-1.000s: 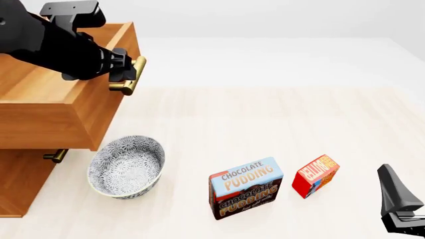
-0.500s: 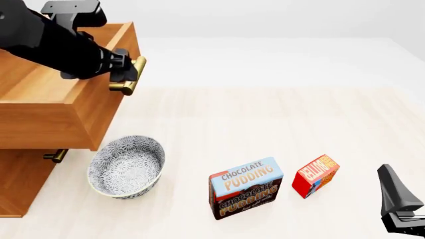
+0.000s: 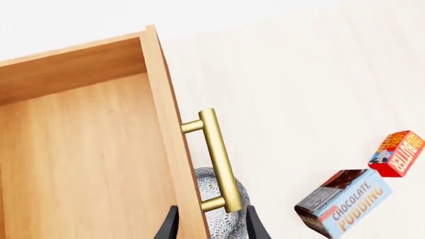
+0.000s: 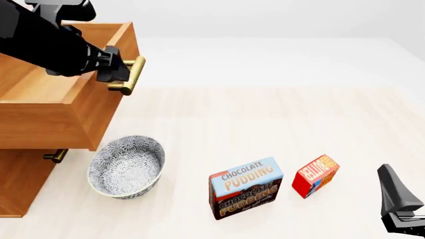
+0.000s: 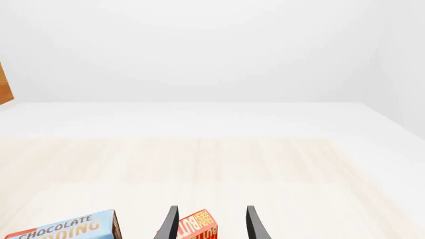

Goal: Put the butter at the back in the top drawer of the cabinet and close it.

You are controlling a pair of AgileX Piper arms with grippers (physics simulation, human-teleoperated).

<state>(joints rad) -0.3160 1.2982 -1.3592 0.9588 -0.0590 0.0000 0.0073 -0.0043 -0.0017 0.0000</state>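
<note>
Leaving the top drawer (image 4: 63, 107) open, left end effector (image 3: 207, 226) parted astride its handle (image 4: 129, 74) should release; right end effector (image 5: 209, 224), open, takes butter (image 4: 316, 175) near counter's front-right.

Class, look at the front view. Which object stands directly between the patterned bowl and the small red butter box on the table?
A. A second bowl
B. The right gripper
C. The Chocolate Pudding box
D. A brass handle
C. In the front view the Chocolate Pudding box stands upright on the table, with the patterned bowl to its left and the butter box just to its right.
</note>
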